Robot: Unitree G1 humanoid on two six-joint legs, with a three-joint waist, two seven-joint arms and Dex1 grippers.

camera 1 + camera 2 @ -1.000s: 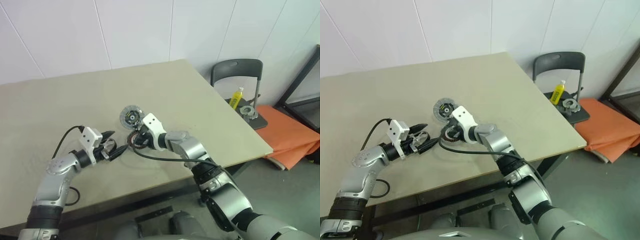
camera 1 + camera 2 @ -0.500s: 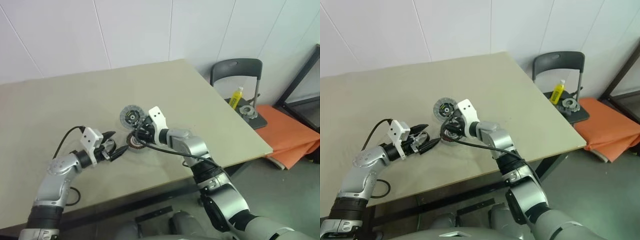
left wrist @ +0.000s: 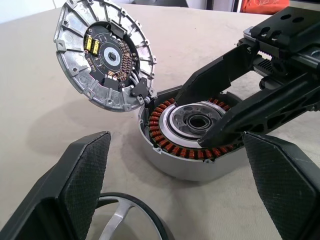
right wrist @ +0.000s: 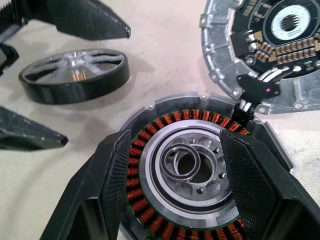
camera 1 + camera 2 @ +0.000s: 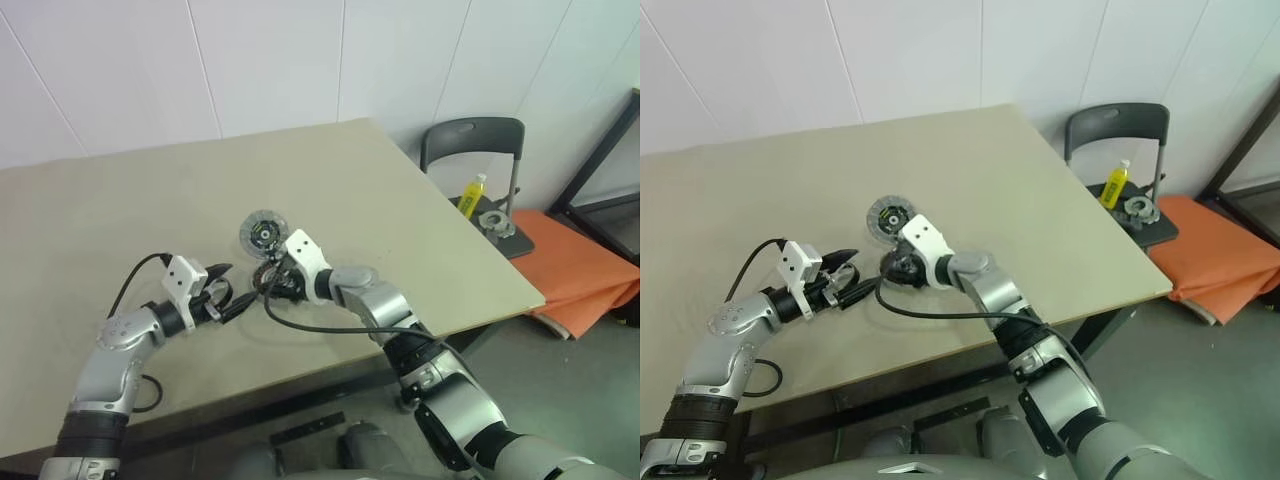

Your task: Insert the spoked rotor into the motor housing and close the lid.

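Right gripper (image 4: 172,175) lowered back over housing (image 3: 192,137), fingers apart astride windings – left gripper (image 3: 175,200) wide open by rotor (image 4: 75,75), not inserted; lid (image 3: 102,55) open alongside.

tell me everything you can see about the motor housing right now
The motor housing is a shallow round case, silvery outside as it looks, lying flat and open on the table. Inside runs a ring of copper-red windings around a pale metal centre with a bearing-like ring and small holes. The right gripper reaches over it with open fingers, one over each side of the winding ring; contact is unclear. The lid leans at its edge, joined by a short wire connector. The spoked rotor lies beside it, apart.
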